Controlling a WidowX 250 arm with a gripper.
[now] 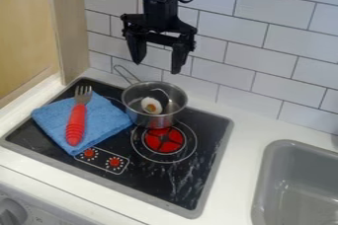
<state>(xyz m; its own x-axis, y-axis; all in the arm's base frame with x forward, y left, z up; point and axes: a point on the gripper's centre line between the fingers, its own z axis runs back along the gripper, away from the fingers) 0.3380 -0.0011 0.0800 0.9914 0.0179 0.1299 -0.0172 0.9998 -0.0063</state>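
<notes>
1. Broadly, a white tiled wall (264, 46) backs the scene, with a pale wooden panel (26, 26) at the left.
2. The white surface (241, 125) carries a black cooktop (148, 182) and runs as a strip between it and the sink.
3. The cooktop has a gray rim; its dark glass extends in front of the pot and to its right, up to the right-hand edge.
4. A gray sink (261, 179) is set in at the lower right, its near part cut off by the view.
5. The black tool (156, 68) hangs in front of the wall, above the pot and apart from it, fingers pointing down, spread wide with nothing between them.
6. A folded blue cloth (109, 118) lies over the cooktop's left part, its right corner close to the pot.
7. The metal pot (142, 119) stands upright toward the cooktop's back, wire handle slanting to the wall, overlapping the ring around a red burner disc (164, 140).
8. A fork (75, 125) with a red handle rests on the cloth, tines toward the wall.
9. A gray knob (12, 211) sits at the lower left, with print beside it too small to read.
10. A toy egg (151, 105), white and orange, is inside the pot.
11. Two red dials (115, 162) with tick marks around them sit within a white outline near the cooktop's front.
</notes>
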